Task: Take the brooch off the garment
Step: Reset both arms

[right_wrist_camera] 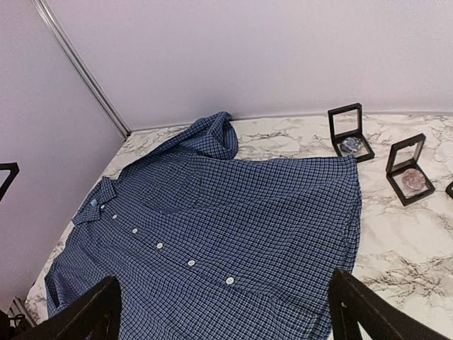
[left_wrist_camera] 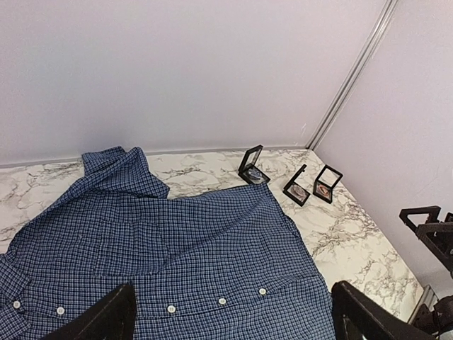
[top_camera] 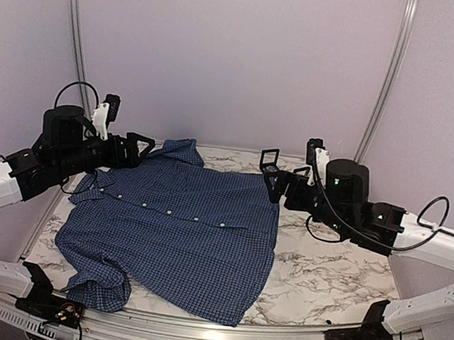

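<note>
Left fingers (left_wrist_camera: 106,315) and right fingers (right_wrist_camera: 368,312) stand wide and empty over the garment (top_camera: 173,229) on the desk (top_camera: 338,269), the brooch (left_wrist_camera: 323,189) lying off the garment in the frame box (left_wrist_camera: 334,171) farthest from it.

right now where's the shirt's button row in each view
top external: button row crosses the picture's middle, slanting slightly down to the right.
left wrist: along the bottom edge.
right wrist: lower left, running diagonally.
shared landmark: raised sleeve by the back wall.
</note>
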`<state>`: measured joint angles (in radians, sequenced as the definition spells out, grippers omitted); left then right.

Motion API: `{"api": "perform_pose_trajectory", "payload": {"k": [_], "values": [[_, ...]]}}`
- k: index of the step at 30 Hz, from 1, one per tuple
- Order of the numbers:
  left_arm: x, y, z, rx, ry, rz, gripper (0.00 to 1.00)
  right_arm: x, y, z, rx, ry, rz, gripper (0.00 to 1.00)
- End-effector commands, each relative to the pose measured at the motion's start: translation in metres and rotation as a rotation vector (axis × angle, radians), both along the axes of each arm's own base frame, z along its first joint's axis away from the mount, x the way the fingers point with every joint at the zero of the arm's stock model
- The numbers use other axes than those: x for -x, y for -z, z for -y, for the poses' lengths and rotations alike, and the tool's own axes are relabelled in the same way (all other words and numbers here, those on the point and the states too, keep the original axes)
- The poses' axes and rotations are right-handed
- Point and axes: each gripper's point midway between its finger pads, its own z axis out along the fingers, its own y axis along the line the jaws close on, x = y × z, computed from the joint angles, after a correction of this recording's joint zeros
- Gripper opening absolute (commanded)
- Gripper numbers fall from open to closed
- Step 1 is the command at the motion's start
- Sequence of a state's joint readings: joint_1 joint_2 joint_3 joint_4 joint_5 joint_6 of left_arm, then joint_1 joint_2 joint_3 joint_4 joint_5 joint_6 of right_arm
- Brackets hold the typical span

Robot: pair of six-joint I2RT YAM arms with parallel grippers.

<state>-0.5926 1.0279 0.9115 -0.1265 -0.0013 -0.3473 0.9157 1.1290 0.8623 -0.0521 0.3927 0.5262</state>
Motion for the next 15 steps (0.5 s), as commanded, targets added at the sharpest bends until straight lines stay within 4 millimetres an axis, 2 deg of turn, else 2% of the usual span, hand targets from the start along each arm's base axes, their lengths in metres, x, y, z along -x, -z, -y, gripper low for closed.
{"api": "perform_pose_trajectory", "payload": {"k": [1, 5, 15], "values": [[0.000, -0.039, -0.002, -0.001, 0.000, 0.120, 0.99, -0.003, -0.020, 0.008, -0.040, 0.037, 0.037, 0.98], [-0.001, -0.046, -0.004, -0.013, -0.012, 0.135, 0.99, -0.004, -0.031, 0.015, -0.047, 0.069, 0.062, 0.98], [-0.003, -0.045, -0.005, -0.022, -0.022, 0.114, 0.99, -0.010, -0.051, 0.028, -0.060, 0.148, 0.098, 0.98]]}}
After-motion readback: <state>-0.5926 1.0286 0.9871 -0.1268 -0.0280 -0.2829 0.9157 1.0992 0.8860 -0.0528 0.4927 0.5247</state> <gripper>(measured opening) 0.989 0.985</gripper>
